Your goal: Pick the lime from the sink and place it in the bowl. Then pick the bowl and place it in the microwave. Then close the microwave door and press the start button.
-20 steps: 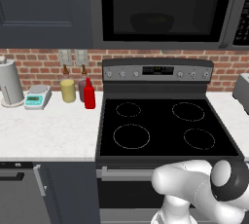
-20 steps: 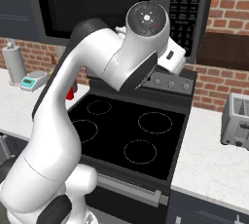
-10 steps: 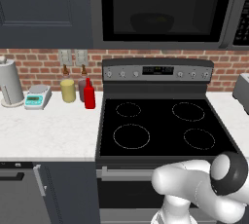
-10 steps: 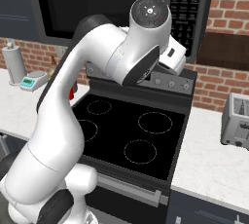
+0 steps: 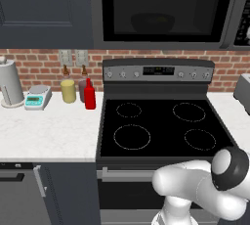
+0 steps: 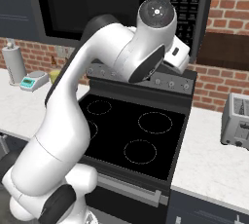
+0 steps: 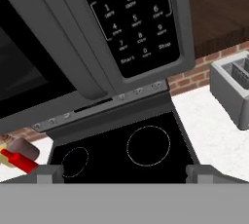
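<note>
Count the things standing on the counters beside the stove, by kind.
Bottles: 3 (yellow bottle, red bottle, brownish bottle)
Paper towel roll: 1
Kitchen scale: 1
Toaster: 1
Total: 6

Looking along my hand, I read the button panel [image 7: 133,28] on the microwave [image 7: 97,38]: near its top a line beginning "Express Cook", below it the digits 1 to 9 in three rows with small words under them too fine to read, then 0 in the bottom row between "Start" and "Stop". The stove's display [image 5: 158,71] shows marks I cannot make out.
</note>
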Controlling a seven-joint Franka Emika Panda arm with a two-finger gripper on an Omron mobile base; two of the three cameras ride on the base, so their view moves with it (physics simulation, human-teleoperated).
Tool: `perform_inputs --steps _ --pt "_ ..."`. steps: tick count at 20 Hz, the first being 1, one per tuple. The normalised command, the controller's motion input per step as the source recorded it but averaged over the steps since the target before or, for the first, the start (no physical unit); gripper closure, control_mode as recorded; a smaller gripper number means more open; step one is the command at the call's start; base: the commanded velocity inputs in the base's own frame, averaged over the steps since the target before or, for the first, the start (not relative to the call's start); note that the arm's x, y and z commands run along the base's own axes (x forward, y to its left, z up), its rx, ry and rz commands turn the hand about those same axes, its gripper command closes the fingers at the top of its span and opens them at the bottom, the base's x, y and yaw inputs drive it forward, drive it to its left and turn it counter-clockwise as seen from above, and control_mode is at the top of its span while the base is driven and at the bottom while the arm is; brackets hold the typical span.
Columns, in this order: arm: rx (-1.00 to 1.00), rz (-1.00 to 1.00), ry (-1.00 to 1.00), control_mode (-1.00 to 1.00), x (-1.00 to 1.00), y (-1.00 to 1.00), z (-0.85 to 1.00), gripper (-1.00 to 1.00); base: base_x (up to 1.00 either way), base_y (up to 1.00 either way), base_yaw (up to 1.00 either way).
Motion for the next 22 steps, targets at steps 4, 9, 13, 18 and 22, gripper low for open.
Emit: perform_inputs --steps 4,9,13,18,22 --pt "0.0 0.0 -0.03 -1.0 0.36 -0.17 -0.12 -1.0 0.0 0.0 0.0" --pt "0.0 0.01 -0.02 -1.0 0.32 -0.19 -0.11 -1.0 0.0 0.0 0.0" --pt "0.0 0.0 -0.01 -1.0 0.29 -0.06 -0.03 -1.0 0.0 0.0 0.0" --pt "0.0 0.0 -0.02 -1.0 0.24 -0.06 0.0 -1.0 0.0 0.0 0.0" --pt "0.0 0.0 0.0 -1.0 0.31 -0.09 0.0 -1.0 0.0 0.0 0.0"
